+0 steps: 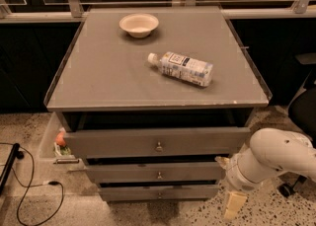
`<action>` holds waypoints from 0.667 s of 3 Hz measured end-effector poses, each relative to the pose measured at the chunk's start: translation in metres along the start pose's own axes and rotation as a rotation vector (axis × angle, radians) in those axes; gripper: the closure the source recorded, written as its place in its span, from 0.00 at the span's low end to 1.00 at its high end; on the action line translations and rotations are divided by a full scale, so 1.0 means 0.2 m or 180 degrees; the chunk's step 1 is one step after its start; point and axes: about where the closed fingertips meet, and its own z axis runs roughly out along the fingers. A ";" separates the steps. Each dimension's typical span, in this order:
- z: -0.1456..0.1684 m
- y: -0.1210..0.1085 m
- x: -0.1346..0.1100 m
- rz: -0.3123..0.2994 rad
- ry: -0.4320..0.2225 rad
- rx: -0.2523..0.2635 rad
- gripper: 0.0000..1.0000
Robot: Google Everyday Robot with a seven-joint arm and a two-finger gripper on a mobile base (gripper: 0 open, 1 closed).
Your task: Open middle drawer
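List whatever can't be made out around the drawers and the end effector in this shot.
All in the camera view:
- Middle drawer: its inside is hidden beneath the top drawer front.
- End effector, low by the cabinet's right side: its upper part is covered by the white arm.
- Bottle: the label text is too small to read.
- Side bin, left of the cabinet: its contents are too small to name.

Dim, warm indoor light from overhead. Cabinet top [113,77] evenly lit with a faint sheen, deep shadow under its front edge, background nearly black. Bottle [183,68] casts a soft shadow. Gripper [234,206], low right near floor [281,216], shows pale and bright.
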 end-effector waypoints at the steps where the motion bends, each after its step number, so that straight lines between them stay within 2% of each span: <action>1: 0.08 -0.01 0.02 -0.0010 -0.0025 0.0021 0.00; 2: 0.25 -0.10 0.06 -0.0009 -0.0279 0.0202 0.00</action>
